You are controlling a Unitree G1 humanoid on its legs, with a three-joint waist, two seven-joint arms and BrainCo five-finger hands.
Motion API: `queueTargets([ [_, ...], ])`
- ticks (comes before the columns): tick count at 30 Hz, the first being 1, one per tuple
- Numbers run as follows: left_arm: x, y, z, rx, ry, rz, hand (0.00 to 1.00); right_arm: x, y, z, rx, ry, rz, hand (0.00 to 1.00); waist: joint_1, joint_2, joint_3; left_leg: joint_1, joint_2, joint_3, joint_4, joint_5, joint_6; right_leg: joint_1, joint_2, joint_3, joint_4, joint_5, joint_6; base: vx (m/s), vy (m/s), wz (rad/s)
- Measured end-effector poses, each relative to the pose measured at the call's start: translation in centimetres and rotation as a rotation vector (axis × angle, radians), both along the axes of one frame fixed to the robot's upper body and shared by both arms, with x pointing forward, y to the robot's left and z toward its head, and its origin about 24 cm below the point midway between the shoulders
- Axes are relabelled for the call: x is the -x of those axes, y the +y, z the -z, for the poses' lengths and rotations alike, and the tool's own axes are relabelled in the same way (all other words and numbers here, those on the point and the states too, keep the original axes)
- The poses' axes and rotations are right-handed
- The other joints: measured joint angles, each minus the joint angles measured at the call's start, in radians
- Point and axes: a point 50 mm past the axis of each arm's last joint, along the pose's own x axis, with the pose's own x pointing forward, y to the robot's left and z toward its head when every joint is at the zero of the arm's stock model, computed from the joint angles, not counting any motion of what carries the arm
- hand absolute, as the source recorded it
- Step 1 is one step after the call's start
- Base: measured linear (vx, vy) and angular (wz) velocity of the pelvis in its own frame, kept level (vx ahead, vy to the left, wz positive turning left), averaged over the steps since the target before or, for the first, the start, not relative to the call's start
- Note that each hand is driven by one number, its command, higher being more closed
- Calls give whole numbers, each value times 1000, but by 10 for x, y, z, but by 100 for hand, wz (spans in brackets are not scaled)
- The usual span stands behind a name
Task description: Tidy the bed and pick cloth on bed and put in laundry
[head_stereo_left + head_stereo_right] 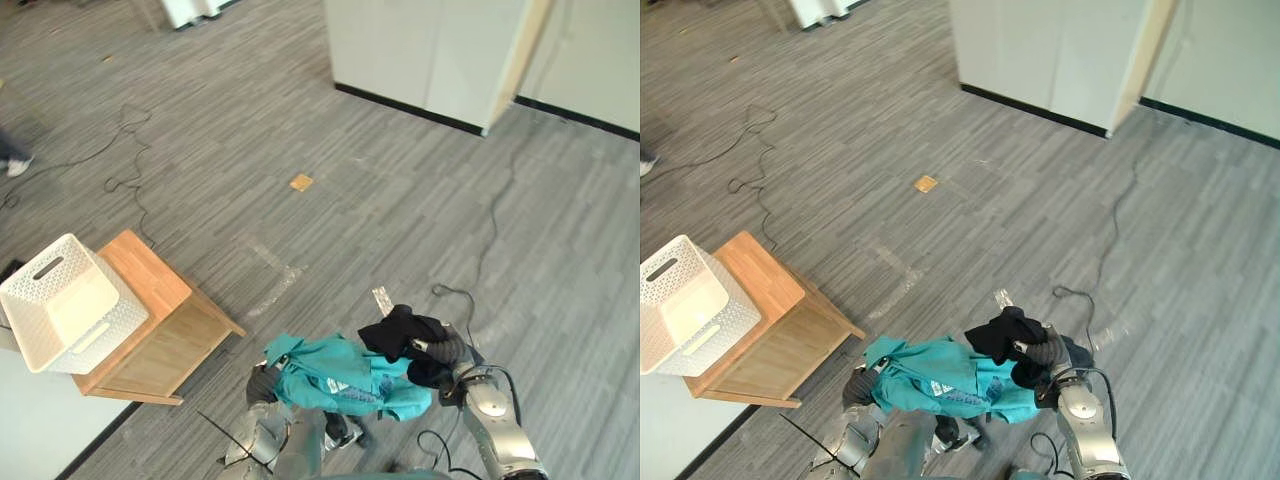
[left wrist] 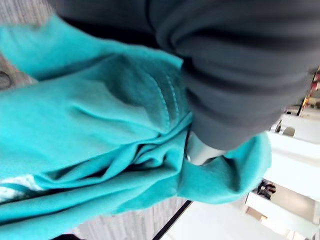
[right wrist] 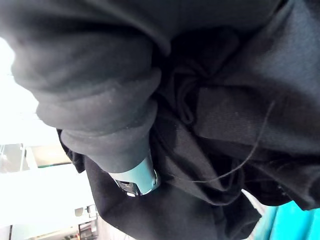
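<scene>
A teal cloth (image 1: 340, 378) hangs in the air low in the eye views, held by my left hand only. My left hand (image 1: 262, 385) is at its left end, and the left wrist view shows a silver finger (image 2: 200, 152) tucked into the teal folds (image 2: 90, 135). A black cloth (image 1: 400, 330) is bunched on top of my right hand (image 1: 445, 350), with a finger (image 3: 137, 180) curled into the black fabric (image 3: 225, 125). A white slotted laundry basket (image 1: 65, 300) stands open-topped on a low wooden table (image 1: 150, 290) to the left, about a metre from the cloths.
Grey carpet floor all around, with thin black cables (image 1: 135, 190) across it and a small brown tile (image 1: 301, 182). White cabinets (image 1: 430, 50) stand at the far side. A pale surface (image 1: 40, 420) lies at the lower left. A person's shoe (image 1: 15, 165) shows at the left edge.
</scene>
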Motion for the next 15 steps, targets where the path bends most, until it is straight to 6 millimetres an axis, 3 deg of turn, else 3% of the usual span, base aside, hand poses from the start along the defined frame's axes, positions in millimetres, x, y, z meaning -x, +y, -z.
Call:
queueTargets([
  [1,1,3,-1,-4,-1,-15,100,3,1,5,4,24,4,100,1,-27,-9,40,-34,-51,-21,-19,6,-108,-68,2,333,49,43,780,1,150],
  [2,1,3,-1,-7,2,-21,100,7,3,9,1,36,10,100,-4,-44,-8,88,-54,-114,-13,-37,-15,-189,-119,30,596,91,47,659,-7,158],
  [4,2,-1,-1,-6,11,-9,100,18,3,16,-18,69,37,100,-8,-50,-7,196,-79,-237,-38,-46,-36,-230,-180,36,772,89,44,760,-145,190],
  [7,1,-2,-7,-9,-16,-4,100,24,11,20,-51,79,42,100,-34,-50,-20,299,-64,-441,-101,-30,-66,-313,-246,27,647,39,-46,577,-256,182],
  [8,1,-2,-8,-15,-23,-4,100,24,12,19,-55,73,45,100,-38,-51,-21,306,-53,-468,-107,-26,-82,-336,-250,40,589,34,-56,530,-377,183],
  [9,-1,-1,-10,-24,-36,-5,100,23,11,18,-58,66,49,100,-42,-51,-21,321,-25,-527,-121,-21,-123,-379,-242,108,414,38,-49,608,-509,164],
  [10,-1,-1,-10,-41,-37,-2,100,22,9,17,-58,60,61,100,-47,-46,-20,333,2,-572,-135,-22,-173,-400,-221,195,234,61,-19,475,-471,152],
  [11,-1,0,-10,-47,-36,-4,100,22,8,17,-61,58,72,100,-53,-49,-22,335,14,-592,-140,-22,-197,-406,-215,249,116,94,-7,468,-561,143],
  [12,-3,1,-11,-63,-41,-4,100,26,3,18,-79,57,128,100,-56,-61,-26,356,47,-628,-158,-40,-281,-408,-218,374,-111,194,5,495,-628,123],
  [13,-4,3,-12,-74,-46,-5,100,30,2,20,-95,67,164,100,-52,-79,-26,385,66,-643,-169,-59,-344,-405,-223,444,-181,243,4,507,-653,109],
  [14,-3,6,-11,-87,-42,-4,100,33,3,23,-101,79,179,100,-51,-89,-24,404,81,-659,-173,-74,-373,-400,-220,467,-171,309,45,580,-788,76],
  [15,3,1,-4,-72,0,-7,100,43,-4,27,-85,109,197,100,-54,-26,-50,436,182,-699,-172,-93,-399,-412,-130,424,-44,319,59,451,-619,54],
])
